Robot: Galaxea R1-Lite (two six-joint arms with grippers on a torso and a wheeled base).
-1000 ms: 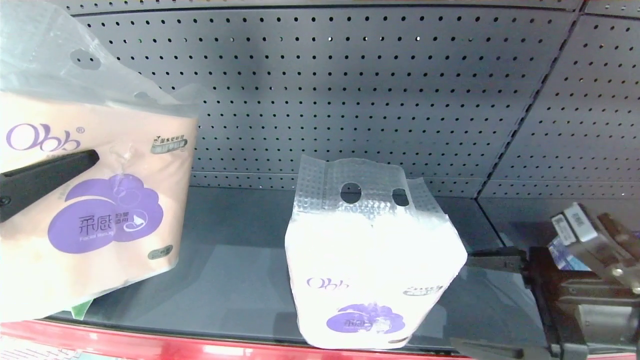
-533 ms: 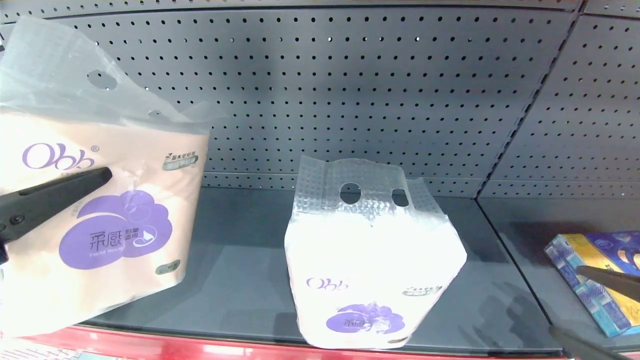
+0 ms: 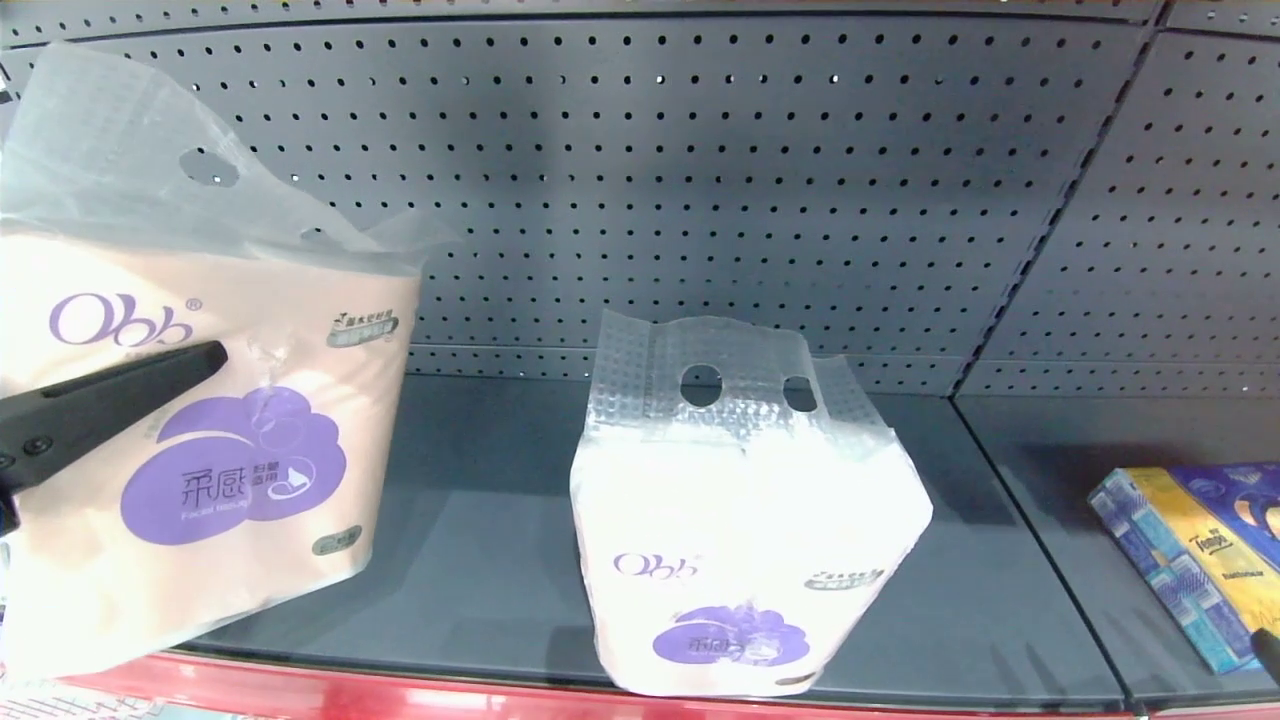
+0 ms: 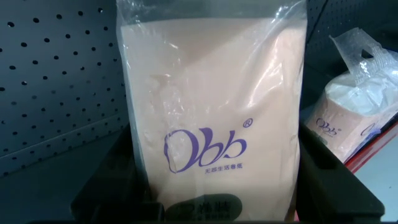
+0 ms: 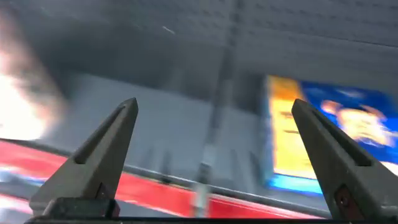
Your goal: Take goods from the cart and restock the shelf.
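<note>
At the left end of the shelf's front, the peach tissue pack (image 3: 200,440) hangs tilted in the left gripper (image 4: 214,183). Its clear handle flap is uppermost and its printed face turned outward. Its lower edge sits over the red front lip (image 3: 420,695), and whether it touches the deck cannot be told. One dark finger (image 3: 120,400) lies across the printed face; in the left wrist view the pack fills the span between both fingers, so the jaws are clamped on its two broad sides. That hold probably keeps the soft pack upright and facing forward, ready to be set down beside its neighbour.

That neighbour, a white tissue pack (image 3: 745,540), stands alone near the middle of the grey shelf (image 3: 480,540) with its flap up and label forward, close to the front edge. The two packs are well apart, with bare deck between them — likely the slot to fill. A perforated back panel (image 3: 700,180) rises behind.

Past the divider to the right lie blue and yellow boxes (image 3: 1190,560). The right gripper (image 5: 214,106) is moving away from them with its jaws spread wide, holding and touching nothing — free for the next item.
</note>
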